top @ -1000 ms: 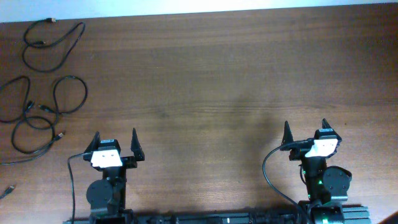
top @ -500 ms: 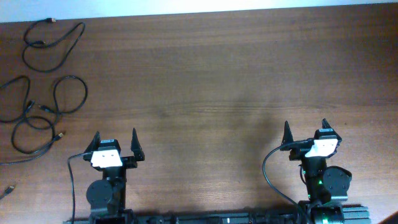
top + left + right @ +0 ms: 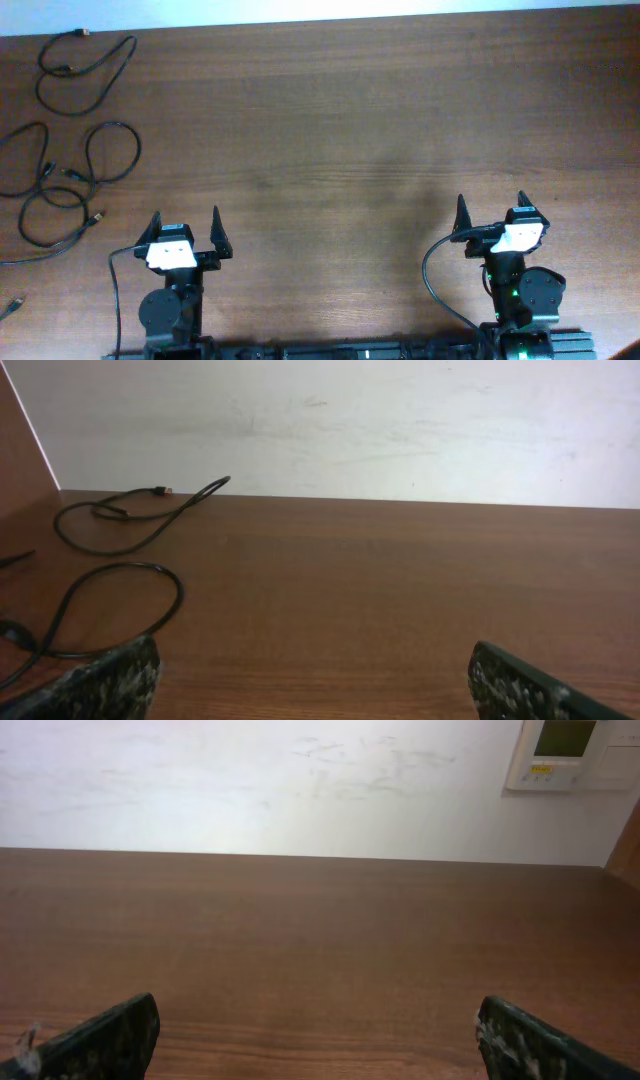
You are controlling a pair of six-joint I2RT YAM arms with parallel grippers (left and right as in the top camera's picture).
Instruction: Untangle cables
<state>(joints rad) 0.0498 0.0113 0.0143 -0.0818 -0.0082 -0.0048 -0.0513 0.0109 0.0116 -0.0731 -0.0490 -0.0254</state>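
Nothing had moved since a second before: both arms sat parked and the cords lay as they were.

From above, the cables [image 3: 60,177] lay at the far left of the brown wooden table [image 3: 340,130], one loose loop near the back corner and a looser tangle of loops just in front of it, well apart from both arms. The left gripper [image 3: 186,213] rested near the front edge, jaws spread wide with nothing between them. The right gripper [image 3: 490,197] sat well to the other side, equally wide open and empty.

From the left wrist, the left gripper [image 3: 315,690] showed only its two dark tips at the bottom corners, far apart. The cables [image 3: 180,594] curled on the wood to the left, one with an orange-tipped plug near the white wall [image 3: 400,420].

From the right wrist, the right gripper [image 3: 320,1045] stood open over bare wood. A wall panel [image 3: 565,752] with a small display hung at upper right; its writing was too small to read.
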